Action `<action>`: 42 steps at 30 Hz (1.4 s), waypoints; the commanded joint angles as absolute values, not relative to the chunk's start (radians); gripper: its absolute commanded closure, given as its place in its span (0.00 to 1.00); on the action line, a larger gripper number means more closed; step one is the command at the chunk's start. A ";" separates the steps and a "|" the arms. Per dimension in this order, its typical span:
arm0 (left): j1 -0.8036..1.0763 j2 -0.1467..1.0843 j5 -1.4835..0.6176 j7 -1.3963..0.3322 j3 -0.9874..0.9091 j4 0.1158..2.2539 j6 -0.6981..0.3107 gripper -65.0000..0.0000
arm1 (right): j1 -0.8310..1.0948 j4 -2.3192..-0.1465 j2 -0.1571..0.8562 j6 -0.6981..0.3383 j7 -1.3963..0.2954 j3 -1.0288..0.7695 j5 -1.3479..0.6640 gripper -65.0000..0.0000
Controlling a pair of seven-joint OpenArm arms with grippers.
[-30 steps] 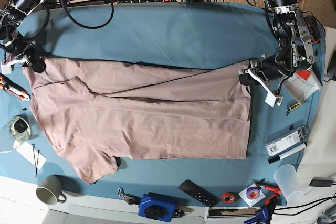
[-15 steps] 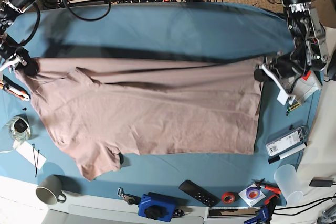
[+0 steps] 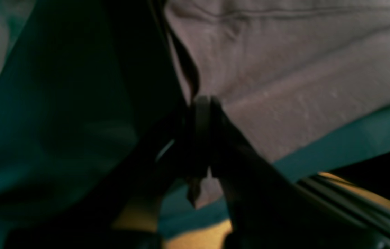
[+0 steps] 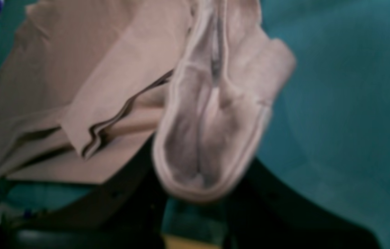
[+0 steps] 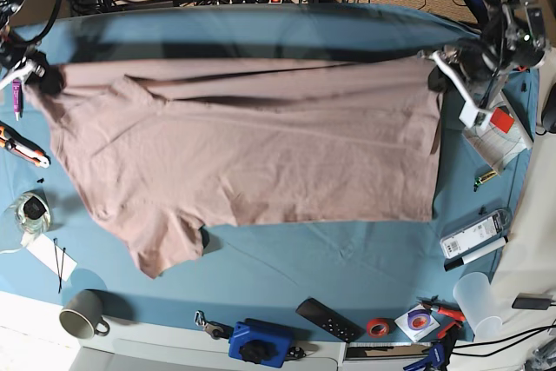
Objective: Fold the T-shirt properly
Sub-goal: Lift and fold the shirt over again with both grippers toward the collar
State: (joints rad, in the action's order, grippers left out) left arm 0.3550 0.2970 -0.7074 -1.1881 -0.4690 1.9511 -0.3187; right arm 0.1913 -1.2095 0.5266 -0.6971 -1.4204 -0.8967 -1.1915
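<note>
Nothing readable is showing from where I am standing: the white boxed item (image 5: pixel 473 236) at the edge of the table (image 5: pixel 347 267) is carrying dark print that is blurring too small to make out, the paper sheet (image 5: pixel 497 141) with the red patch beside it is giving no legible words, and the small round disc (image 5: pixel 418 322) near the red tape roll (image 5: pixel 377 327) is showing only a smudge of colour; both wrist views are coming through too soft for any lettering
</note>
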 commanded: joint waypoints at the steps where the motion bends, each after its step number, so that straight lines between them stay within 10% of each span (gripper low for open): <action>1: 0.367 0.316 -0.702 -1.181 -0.498 1.969 -0.315 1.00 | 0.205 -1.226 0.559 -0.698 -1.396 -0.907 -1.213 1.00; 16: 0.466 0.315 -0.825 -1.190 -0.606 1.969 -0.381 1.00 | 0.285 -1.226 0.557 -0.698 -1.396 -0.908 -1.242 0.95; 23: 0.505 0.316 -0.830 -1.190 -0.607 1.969 -0.389 0.64 | 0.285 -1.226 0.561 -0.698 -1.396 -0.908 -1.323 0.77; 42: 0.501 0.313 -0.725 -0.987 -0.607 2.230 -0.390 0.64 | 0.152 -1.336 0.564 -0.698 -1.396 -1.040 -1.380 0.77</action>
